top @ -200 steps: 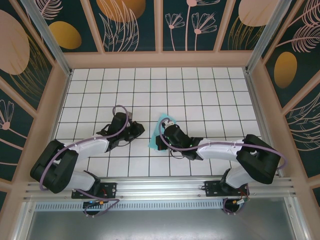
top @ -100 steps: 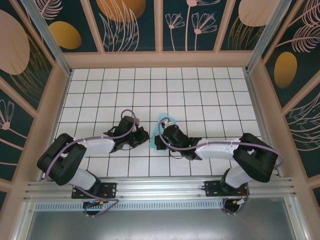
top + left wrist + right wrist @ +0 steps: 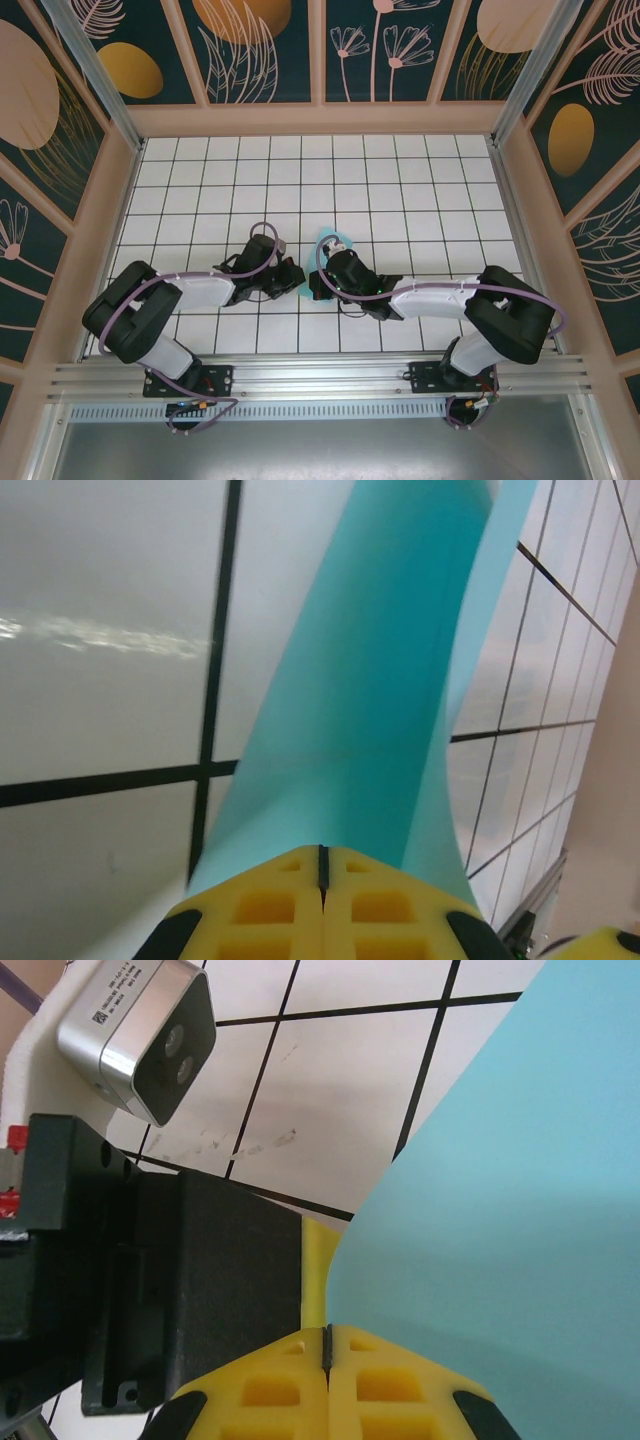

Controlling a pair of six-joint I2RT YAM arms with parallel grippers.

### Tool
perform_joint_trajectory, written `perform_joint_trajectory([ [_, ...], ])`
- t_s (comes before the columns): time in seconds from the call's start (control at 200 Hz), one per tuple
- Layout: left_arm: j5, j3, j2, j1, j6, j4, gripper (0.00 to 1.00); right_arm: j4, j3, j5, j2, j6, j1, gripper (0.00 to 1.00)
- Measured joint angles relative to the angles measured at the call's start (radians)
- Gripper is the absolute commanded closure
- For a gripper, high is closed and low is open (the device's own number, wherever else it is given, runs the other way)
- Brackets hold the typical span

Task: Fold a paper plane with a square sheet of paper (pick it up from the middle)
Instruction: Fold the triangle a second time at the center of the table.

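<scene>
Only the right pincer (image 3: 328, 1345) pinched tight on the thin turquoise-blue paper sheet (image 3: 370, 680), left pincer shut empty beside it, mid white gridded worktop (image 3: 400, 180); I'd move it gently, no tugging, or it tears

The paper (image 3: 370, 680) looks matt, the tiles (image 3: 100, 580) glossy.

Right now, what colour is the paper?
The paper is plain turquoise-blue, clearest in left wrist view.

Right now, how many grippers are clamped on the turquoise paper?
1: the left gripper is shut, empty, at the paper's left edge, and the right gripper pinches the paper just beside, mid-table.
</scene>
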Motion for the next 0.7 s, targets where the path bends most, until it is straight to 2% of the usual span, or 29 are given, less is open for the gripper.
perform_joint_trajectory([
  [0.165,0.039,0.000,0.024,-0.001,0.000,0.031,1.00,0.001,0.000,0.000,0.002,0.000,0.000,1.00],
  [0.701,0.001,0.040,0.087,-0.006,0.051,-0.052,1.00,-0.007,0.000,0.001,0.004,0.000,0.000,1.00],
])
